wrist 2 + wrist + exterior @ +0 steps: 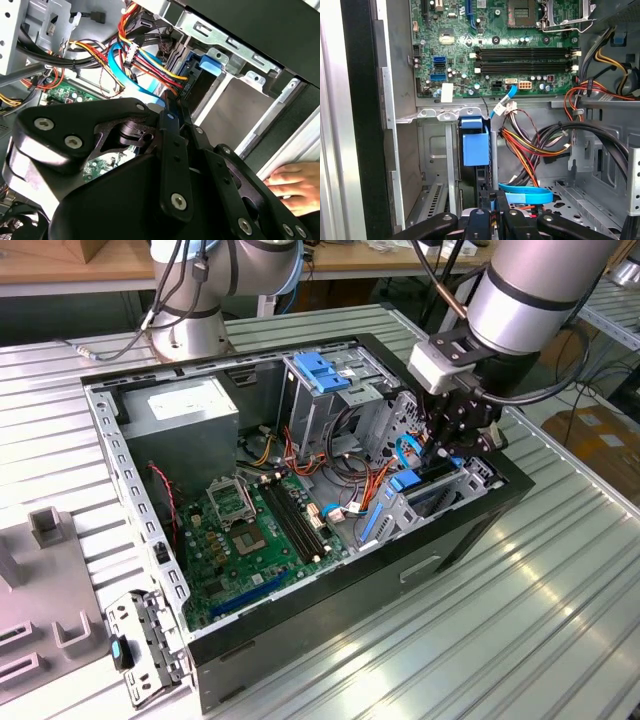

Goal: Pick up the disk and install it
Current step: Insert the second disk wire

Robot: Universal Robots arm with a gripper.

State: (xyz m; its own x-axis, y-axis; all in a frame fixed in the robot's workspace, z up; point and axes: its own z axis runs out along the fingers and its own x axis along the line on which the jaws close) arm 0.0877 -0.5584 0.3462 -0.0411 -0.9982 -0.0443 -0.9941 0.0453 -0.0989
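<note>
Down inside the open black computer case (330, 612), at its front corner on the exterior view's right, the arm's black gripper (455, 445) hangs over the metal drive bay. The disk (425, 487), a dark slab framed by blue plastic carrier rails, stands on edge in that bay, seated low between the bay's grey sheet-metal walls. In the second wrist view the gripper (170, 107) narrows to a point right beside the disk (197, 87) and its blue end tab. Whether the jaws are clamped on the disk or merely close to it, I cannot tell.

In the first wrist view the gripper (492, 215) lies in line with the disk's blue tab (475, 145). A flat light-blue ribbon cable (525, 192) curls just beside it, and a bundle of red, yellow and black wires (530, 150) runs past.

A green motherboard (245, 540) covers the case floor. A grey box-shaped power supply (190, 410) fills the far corner, and a blue plastic latch (318, 370) tops the tall metal drive cage near the middle. The case rests on a ribbed silver metal table (500, 640). A person's hand (292, 192) rests at the outer edge of the case.
</note>
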